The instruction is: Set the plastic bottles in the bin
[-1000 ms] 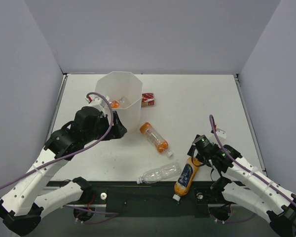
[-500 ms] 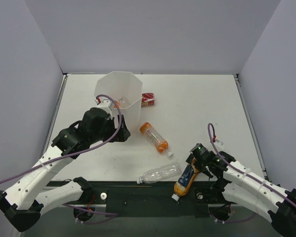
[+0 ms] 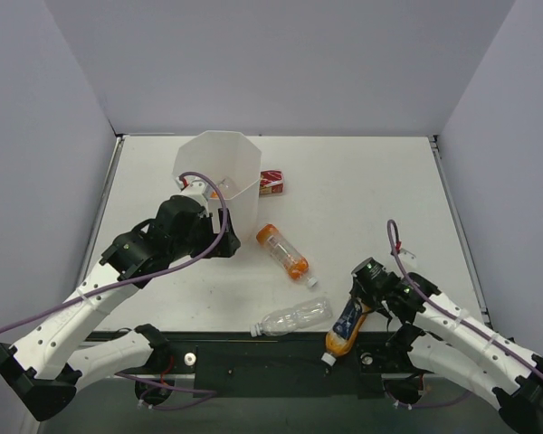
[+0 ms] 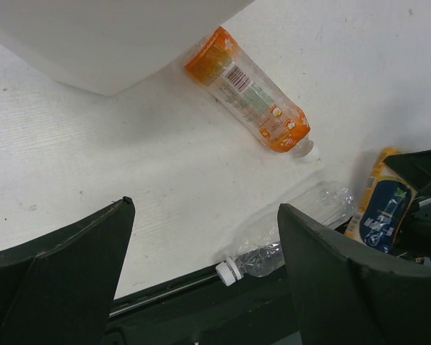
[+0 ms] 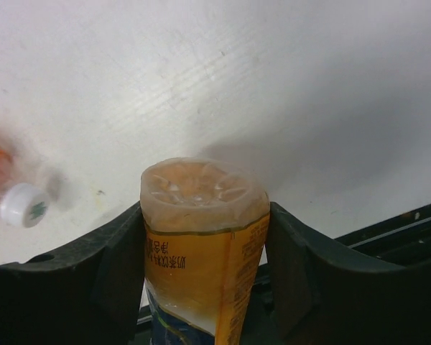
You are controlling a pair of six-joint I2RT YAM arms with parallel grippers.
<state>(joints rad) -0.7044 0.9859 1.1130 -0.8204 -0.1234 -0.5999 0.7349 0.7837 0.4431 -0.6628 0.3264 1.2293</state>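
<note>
The white bin (image 3: 226, 163) stands at the back left. A clear bottle with an orange label (image 3: 282, 252) (image 4: 248, 93) lies mid-table. An all-clear bottle (image 3: 294, 317) (image 4: 294, 237) lies along the front edge. Beside it is the orange bottle with a dark blue label (image 3: 346, 324) (image 4: 383, 208) (image 5: 201, 244), its cap over the edge. My right gripper (image 3: 357, 303) (image 5: 205, 215) is shut on this bottle near its base, a finger pressed to each side. My left gripper (image 3: 217, 238) (image 4: 205, 215) hangs open and empty by the bin's near side, above the table.
A small red box (image 3: 271, 182) lies just right of the bin. A black rail (image 3: 253, 348) runs along the table's front edge under the two near bottles. Grey walls close in the left, right and back sides.
My right gripper has closed on the blue-labelled orange bottle, which shifted slightly to the right. My left arm has barely moved at the bin's near side, still open.
</note>
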